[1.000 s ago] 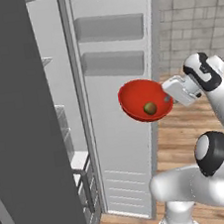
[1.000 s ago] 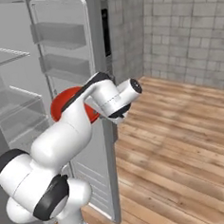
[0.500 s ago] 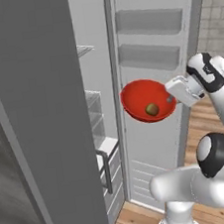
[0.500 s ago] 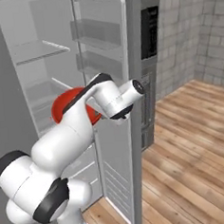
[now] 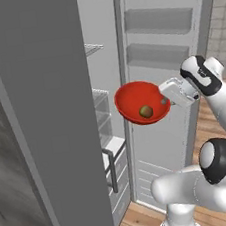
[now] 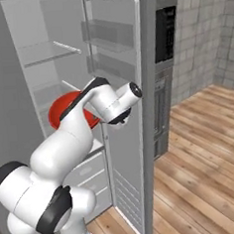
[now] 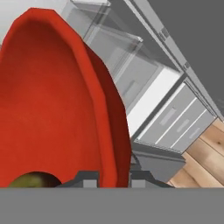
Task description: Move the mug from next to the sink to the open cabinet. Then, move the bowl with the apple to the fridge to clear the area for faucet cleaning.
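My gripper (image 5: pixel 164 99) is shut on the right rim of the red bowl (image 5: pixel 139 101), which hangs tilted in the air before the open fridge (image 5: pixel 105 75). The small olive apple (image 5: pixel 146 111) lies in the bowl's low part. In the right base view the bowl (image 6: pixel 63 107) shows partly behind my arm, level with the fridge's lower shelves. In the hand view the bowl (image 7: pixel 52 113) fills the left side, its rim runs down between my fingertips (image 7: pixel 89 180), and the apple (image 7: pixel 30 180) peeks at the bottom left. The mug, sink and faucet are out of view.
The fridge door (image 5: pixel 171 77) stands open to the right with moulded shelves. A wire shelf (image 6: pixel 54 49) and drawers (image 7: pixel 175 122) are inside. A grey wall panel (image 5: pixel 40 119) stands close on the left. Wooden floor (image 6: pixel 201 157) stretches to the right.
The whole picture has shifted to the right in both base views, so the base has moved and the fridge interior shows more. The bowl stays held in the gripper.
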